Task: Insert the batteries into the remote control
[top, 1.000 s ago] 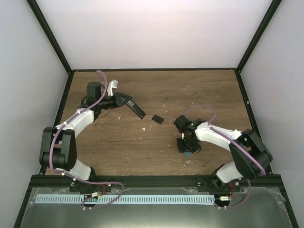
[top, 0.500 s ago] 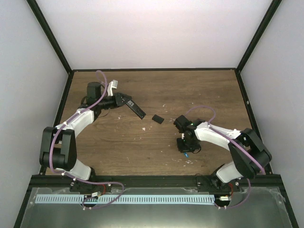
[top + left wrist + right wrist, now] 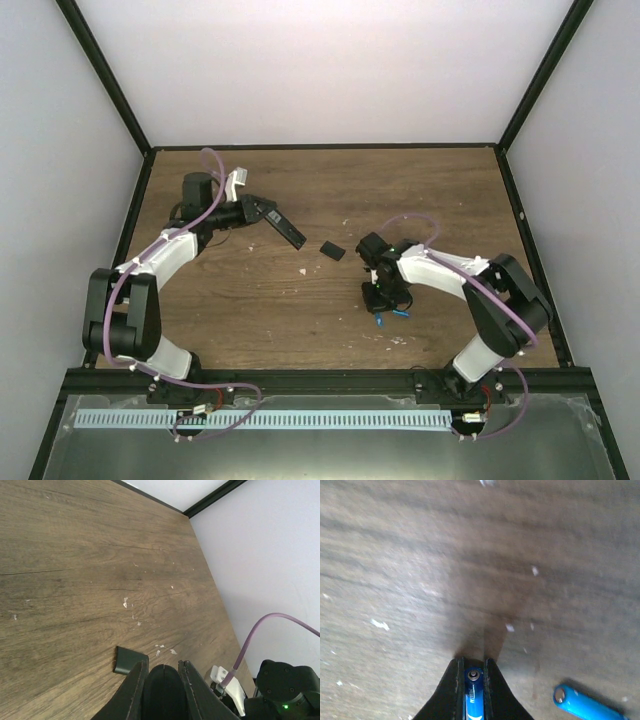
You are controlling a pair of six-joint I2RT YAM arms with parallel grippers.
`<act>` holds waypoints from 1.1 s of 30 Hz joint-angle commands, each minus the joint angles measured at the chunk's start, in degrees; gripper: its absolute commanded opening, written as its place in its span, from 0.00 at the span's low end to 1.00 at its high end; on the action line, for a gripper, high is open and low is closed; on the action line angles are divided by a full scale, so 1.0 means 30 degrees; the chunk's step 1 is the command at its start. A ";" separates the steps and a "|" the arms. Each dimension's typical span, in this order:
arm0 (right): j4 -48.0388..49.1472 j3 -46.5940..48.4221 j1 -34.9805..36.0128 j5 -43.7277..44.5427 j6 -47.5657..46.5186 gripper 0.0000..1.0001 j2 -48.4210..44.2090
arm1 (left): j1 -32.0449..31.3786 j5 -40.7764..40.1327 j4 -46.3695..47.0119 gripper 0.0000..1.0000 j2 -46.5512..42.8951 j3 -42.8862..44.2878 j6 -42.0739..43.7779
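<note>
The remote control (image 3: 288,228), a slim black bar, is held above the table at the back left, and my left gripper (image 3: 258,212) is shut on its end. In the left wrist view the remote control (image 3: 162,692) fills the gap of that gripper (image 3: 162,666). My right gripper (image 3: 378,300) points down at the table right of centre. It is shut on one blue battery (image 3: 474,692), which lies lengthwise between the tips of the gripper (image 3: 474,661). The other battery (image 3: 584,705) lies on the wood just to the right, also visible in the top view (image 3: 400,313).
A small black cover piece (image 3: 332,250) lies on the wood between the two arms, close under the remote's tip, and shows in the left wrist view (image 3: 130,660). Small white flecks (image 3: 125,601) dot the table. Black frame posts and white walls enclose the table.
My right gripper has closed on one battery and shifted a little left and away from me. The left arm and the remote have not moved.
</note>
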 commanded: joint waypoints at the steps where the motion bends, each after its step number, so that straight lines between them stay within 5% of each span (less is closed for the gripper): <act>1: 0.2020 0.1323 -0.0070 0.0056 -0.0832 0.01 0.0648 | -0.0076 0.0241 0.0163 0.00 -0.0528 -0.0278 0.0362; 13: 0.5711 0.2259 -0.0070 -0.1551 -0.3739 0.01 -0.1584 | -0.0145 0.3306 0.4867 0.00 0.0058 -0.4285 -0.0327; 21: 0.9220 0.2267 -0.0069 -0.4274 -0.6277 0.01 -0.1900 | -0.0211 0.3697 1.1294 0.00 0.1384 -0.7039 -0.2011; 33: 1.2466 0.2715 -0.0070 -0.6174 -0.9819 0.01 -0.0443 | -0.1387 0.3988 1.5012 0.00 0.6255 -0.5636 -0.3202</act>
